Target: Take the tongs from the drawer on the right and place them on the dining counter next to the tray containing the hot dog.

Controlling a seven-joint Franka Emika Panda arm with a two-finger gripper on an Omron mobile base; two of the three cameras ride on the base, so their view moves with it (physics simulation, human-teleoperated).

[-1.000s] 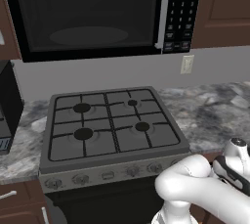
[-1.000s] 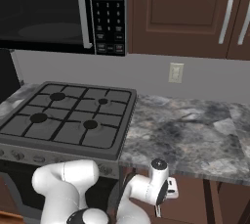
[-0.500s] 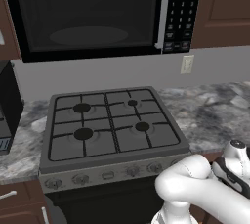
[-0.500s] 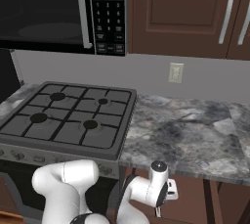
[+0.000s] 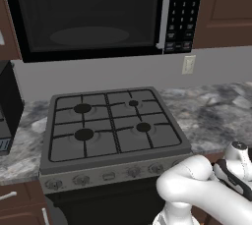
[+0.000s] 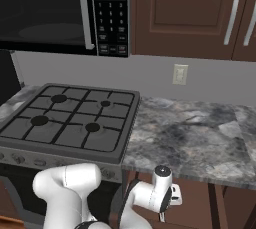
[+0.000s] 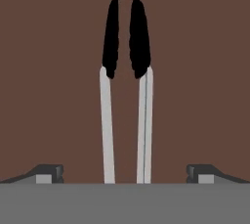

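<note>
Hand view puts the tongs (image 7: 126,91) dead ahead of you: two pale silvery arms running up side by side to black scalloped tips, lying on the flat reddish-brown floor of the drawer (image 7: 53,71). Your gripper (image 7: 125,174) has its jaws spread wide, one dark fingertip at each lower corner, with both tong arms passing between them and nothing yet held. From the right base view you can see the hand reaching low, below the edge of the grey marbled worktop (image 6: 195,138) to the right of the stove (image 6: 75,120), with the drawer itself partly visible there. Your main risk is closing too high above the drawer floor: the arms are thin and flat-lying, and the fingers may pinch air or catch only one arm, leaving the tongs skewed. Closing across both arms may also squeeze them together and let them spring or slide out. Descend too far and the fingertips jam against the drawer bottom. When lifting, watch the worktop edge overhead; the long tongs could snag on it and be knocked from your grasp.
</note>
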